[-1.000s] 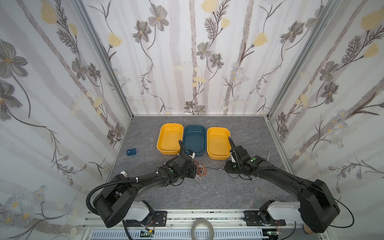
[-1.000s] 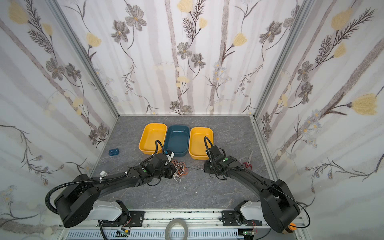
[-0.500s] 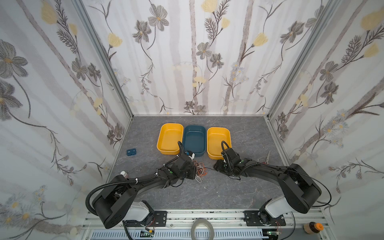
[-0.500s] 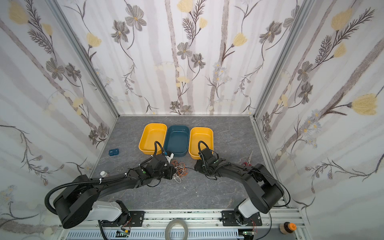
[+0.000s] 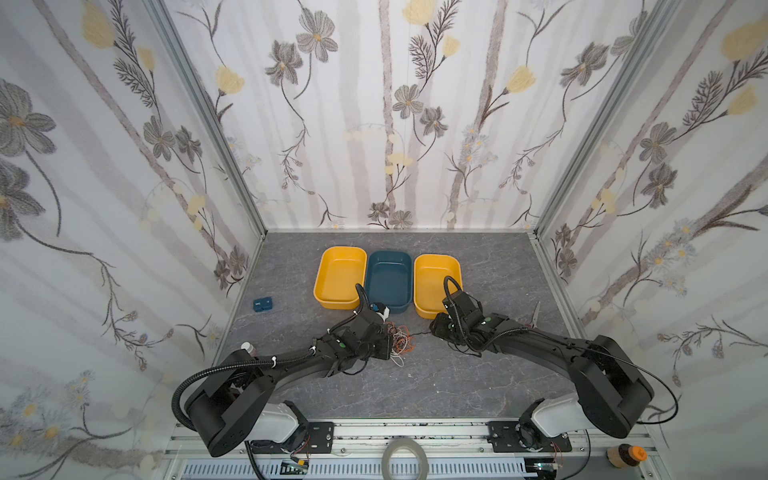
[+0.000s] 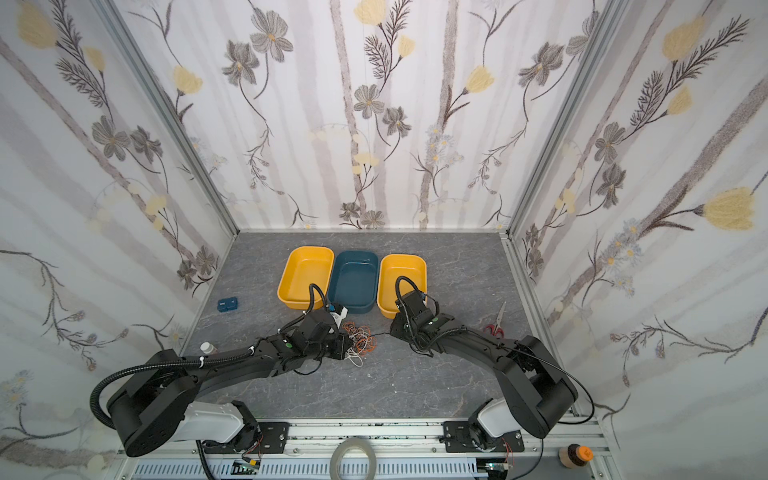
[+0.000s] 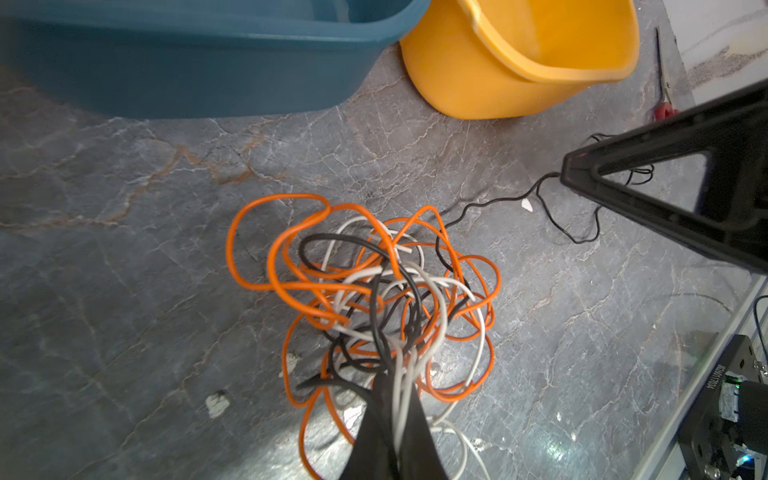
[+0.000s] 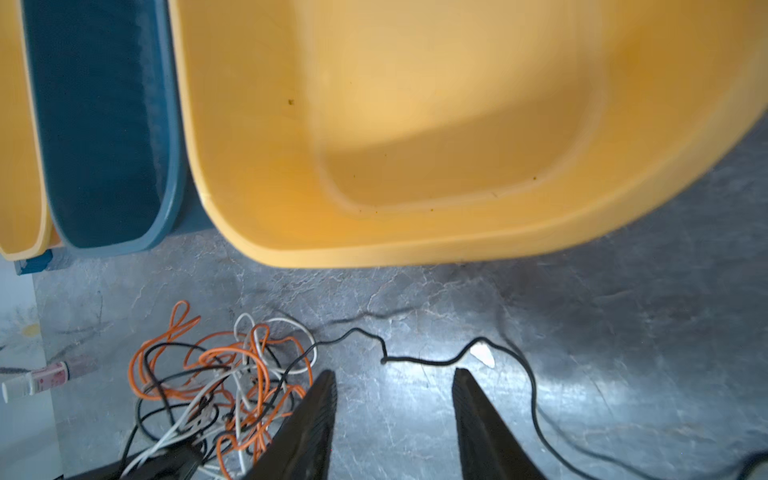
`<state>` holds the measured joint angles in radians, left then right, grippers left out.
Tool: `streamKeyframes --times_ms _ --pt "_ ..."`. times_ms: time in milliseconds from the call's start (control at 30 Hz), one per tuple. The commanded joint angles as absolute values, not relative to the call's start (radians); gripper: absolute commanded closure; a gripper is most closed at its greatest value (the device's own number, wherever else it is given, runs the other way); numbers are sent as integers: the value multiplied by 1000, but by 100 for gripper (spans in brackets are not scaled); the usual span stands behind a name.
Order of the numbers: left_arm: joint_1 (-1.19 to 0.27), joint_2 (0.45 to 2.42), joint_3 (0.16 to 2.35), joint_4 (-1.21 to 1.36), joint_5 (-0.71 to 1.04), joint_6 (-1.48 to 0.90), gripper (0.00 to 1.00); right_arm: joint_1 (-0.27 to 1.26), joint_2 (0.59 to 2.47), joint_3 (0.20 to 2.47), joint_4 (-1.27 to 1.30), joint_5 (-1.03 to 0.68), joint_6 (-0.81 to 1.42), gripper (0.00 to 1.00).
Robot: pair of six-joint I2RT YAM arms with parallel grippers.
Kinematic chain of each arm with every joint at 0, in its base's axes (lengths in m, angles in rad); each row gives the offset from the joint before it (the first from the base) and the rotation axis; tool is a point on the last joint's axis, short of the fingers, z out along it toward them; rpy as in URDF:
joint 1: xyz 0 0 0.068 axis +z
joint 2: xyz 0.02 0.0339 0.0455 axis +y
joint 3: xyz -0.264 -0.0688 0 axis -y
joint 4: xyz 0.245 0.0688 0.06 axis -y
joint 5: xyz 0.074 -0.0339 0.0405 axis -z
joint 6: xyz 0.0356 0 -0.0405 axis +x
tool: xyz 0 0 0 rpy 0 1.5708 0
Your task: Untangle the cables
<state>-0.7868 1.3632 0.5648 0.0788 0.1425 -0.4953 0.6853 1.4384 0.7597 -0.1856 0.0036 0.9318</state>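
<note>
The cables (image 7: 365, 291), a knot of orange, white and black wire, lie on the bench (image 5: 415, 386) about midway between its left and right edges, just on the near-edge side of the blue tray (image 5: 388, 276). A bundle of strands from the knot is pinched between the left fingers (image 7: 370, 449), which are pressed together on it. One black wire (image 8: 415, 361) is seen trailing out of the knot toward the right edge. Its long axis runs crosswise just beyond the tips of the right fingers (image 8: 316, 415), which are spread and hold nothing. The right arm is judged the nearer to this strand. Compared with a second before, the right fingers have been brought closer to the knot; the left fingers are unchanged.
</note>
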Motion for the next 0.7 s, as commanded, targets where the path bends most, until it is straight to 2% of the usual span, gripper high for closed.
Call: streamKeyframes --times_ms 0,167,333,667 --pt "-786 1362 565 118 145 -502 94 693 1413 762 -246 26 916 52" --pt "-790 1357 565 130 156 -509 94 719 1414 733 -186 -13 980 50" --pt "-801 1358 564 136 161 -514 94 727 1494 720 -64 -35 1065 47" --pt "-818 1351 547 155 156 -525 94 752 1580 757 -29 131 1152 50"
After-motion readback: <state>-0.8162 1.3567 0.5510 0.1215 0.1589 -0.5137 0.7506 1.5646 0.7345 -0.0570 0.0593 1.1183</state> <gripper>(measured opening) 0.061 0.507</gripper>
